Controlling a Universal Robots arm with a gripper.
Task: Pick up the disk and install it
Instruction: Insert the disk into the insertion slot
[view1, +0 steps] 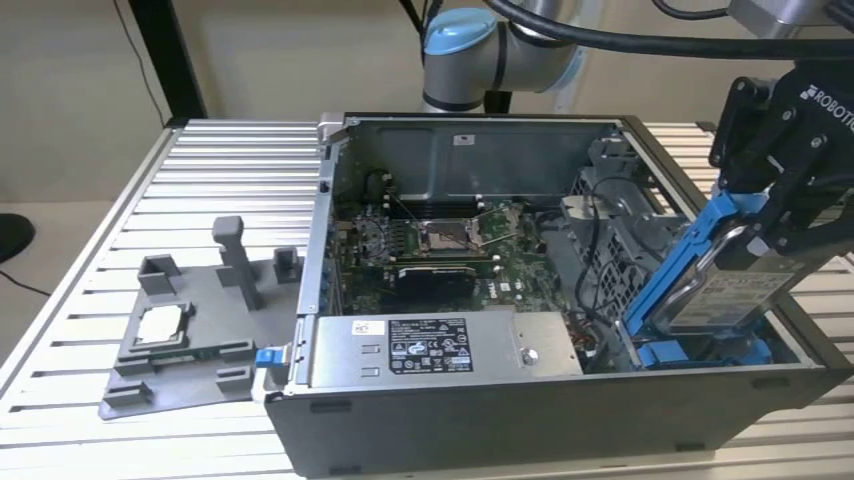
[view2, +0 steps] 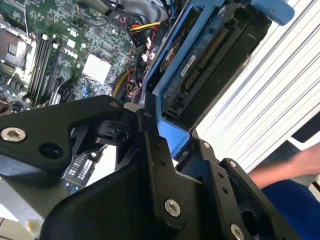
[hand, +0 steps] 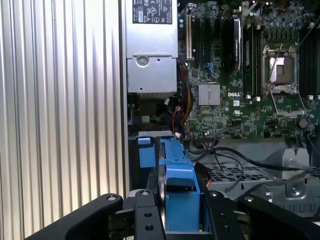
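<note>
The disk (view1: 727, 285), silver-grey with a white label and a blue carrier frame, hangs tilted with its lower end in the front corner of the open computer case on the exterior view's right. My gripper (view1: 781, 215) is shut on its upper end, with black fingers clamping both sides of the blue frame. In the second wrist view the disk (view2: 200, 60) shows its connector edge beyond the gripper (view2: 150, 127). In the first wrist view the blue carrier (hand: 177, 180) sits between the gripper (hand: 177, 215) jaws, just above a blue drive bay (hand: 146, 152).
The case (view1: 534, 410) holds a motherboard (view1: 447, 235), loose cables and a grey power-supply box (view1: 441, 345). A grey fixture (view1: 187, 350) with a small CPU chip (view1: 163, 322) lies on the slatted table (view1: 200, 170) at the exterior view's left. A person's arm (view2: 290, 167) is beside the table.
</note>
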